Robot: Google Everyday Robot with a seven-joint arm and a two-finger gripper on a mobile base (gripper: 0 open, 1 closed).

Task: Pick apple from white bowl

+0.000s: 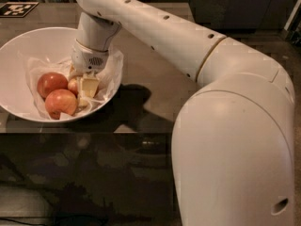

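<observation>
Robot gripper [81, 83] down inside white bowl [14, 74], far left on table [155, 55], set over small apple [73, 85] just right of deep red apple [51, 83] and pink apple [61, 102]. Cannot tell whether it pinches fruit. Likely best: seat grip across apple's middle, lift straight up, clear of crumpled paper [112, 68].

My arm [169, 29] reaches from the big rounded shoulder housing [235, 145] at lower right, up through the elbow joint [221, 55] and across to the upper left. There the wrist [91, 55] bends straight down, and the gripper [85, 85] hangs below it, pointing downward at the left of my view.
</observation>
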